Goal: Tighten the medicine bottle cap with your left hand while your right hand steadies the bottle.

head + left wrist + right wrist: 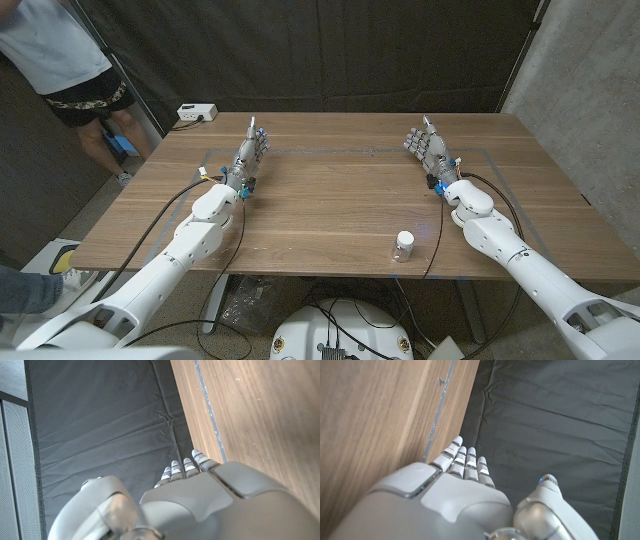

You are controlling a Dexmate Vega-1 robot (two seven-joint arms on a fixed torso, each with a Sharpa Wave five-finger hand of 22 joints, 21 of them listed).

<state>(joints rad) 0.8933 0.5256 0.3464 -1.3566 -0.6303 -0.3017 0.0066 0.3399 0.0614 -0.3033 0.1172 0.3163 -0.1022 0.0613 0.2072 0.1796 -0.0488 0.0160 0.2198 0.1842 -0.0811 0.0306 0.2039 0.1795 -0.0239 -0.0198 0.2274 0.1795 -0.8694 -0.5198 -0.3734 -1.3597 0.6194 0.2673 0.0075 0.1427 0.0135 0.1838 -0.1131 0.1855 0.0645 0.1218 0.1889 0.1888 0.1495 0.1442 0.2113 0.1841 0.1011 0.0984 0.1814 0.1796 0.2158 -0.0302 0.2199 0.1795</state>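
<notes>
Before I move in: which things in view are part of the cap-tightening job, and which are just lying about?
Job:
- medicine bottle, upright near the front edge, untouched
- left hand, open, far from the bottle
- right hand, open, also away from it

Lying about:
- white box at the far left corner
- person standing to the left of the table

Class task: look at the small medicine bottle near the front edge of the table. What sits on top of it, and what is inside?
A white cap sits on top of the medicine bottle, which stands upright on the wooden table. Neither hand touches it. Its contents cannot be made out at this size.
</notes>
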